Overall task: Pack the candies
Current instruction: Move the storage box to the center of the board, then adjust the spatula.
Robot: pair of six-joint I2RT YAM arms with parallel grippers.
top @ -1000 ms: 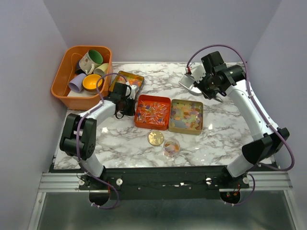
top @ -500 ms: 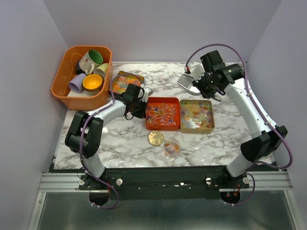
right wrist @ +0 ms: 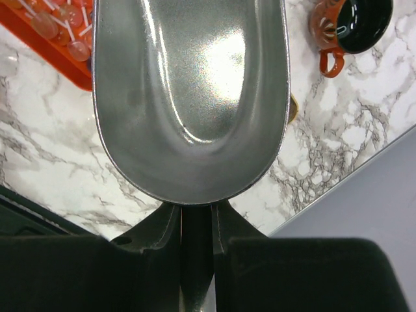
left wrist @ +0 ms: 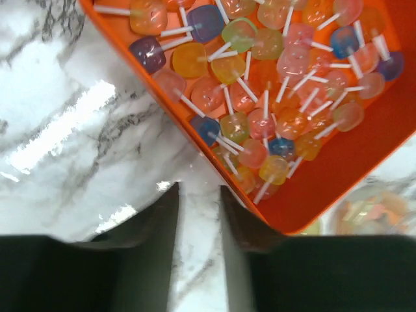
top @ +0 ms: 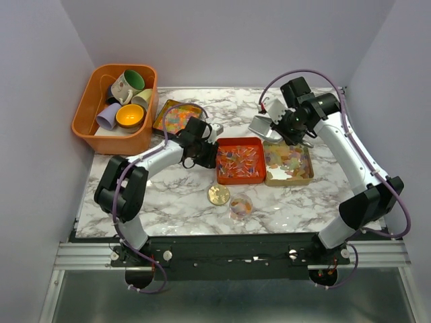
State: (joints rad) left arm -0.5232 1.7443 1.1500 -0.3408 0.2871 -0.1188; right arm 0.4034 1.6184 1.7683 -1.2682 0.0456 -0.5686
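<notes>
Shoved rightward, the orange tray (left wrist: 364, 175) now sits mid-worktop (top: 168, 195), holding light, loose candies (left wrist: 260, 123), seemingly stick lollipops. Left gripper (left wrist: 198, 192) waits beside it, slightly parted, empty. Right gripper (right wrist: 195, 211) pinches a metal scoop (right wrist: 188, 97); scooping, or pinching a stick, should suit them.

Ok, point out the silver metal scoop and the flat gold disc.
silver metal scoop (right wrist: 188, 97), right wrist view, middle of its bowl.
flat gold disc (top: 217, 194), top external view, centre of its face.
</notes>
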